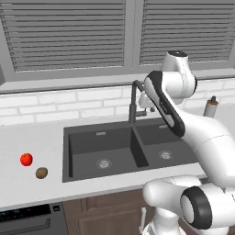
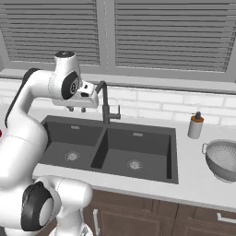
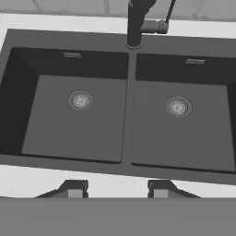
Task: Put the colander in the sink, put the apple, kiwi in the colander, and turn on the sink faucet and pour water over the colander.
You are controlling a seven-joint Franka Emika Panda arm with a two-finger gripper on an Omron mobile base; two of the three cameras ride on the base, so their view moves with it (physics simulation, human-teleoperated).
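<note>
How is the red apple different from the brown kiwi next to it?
The apple is bright red and round; the kiwi is brown-olive and more oval. The apple looks slightly bigger than the kiwi. The apple has a shiny spot, while the kiwi looks dull. The apple sits farther from the counter's front edge than the kiwi. Both are small fruits resting on the white counter, left of the sink.

Sink (image 3: 124, 46) under open end effector (image 3: 117, 189)

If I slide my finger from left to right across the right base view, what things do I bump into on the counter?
Sink → soap bottle → colander.
</note>
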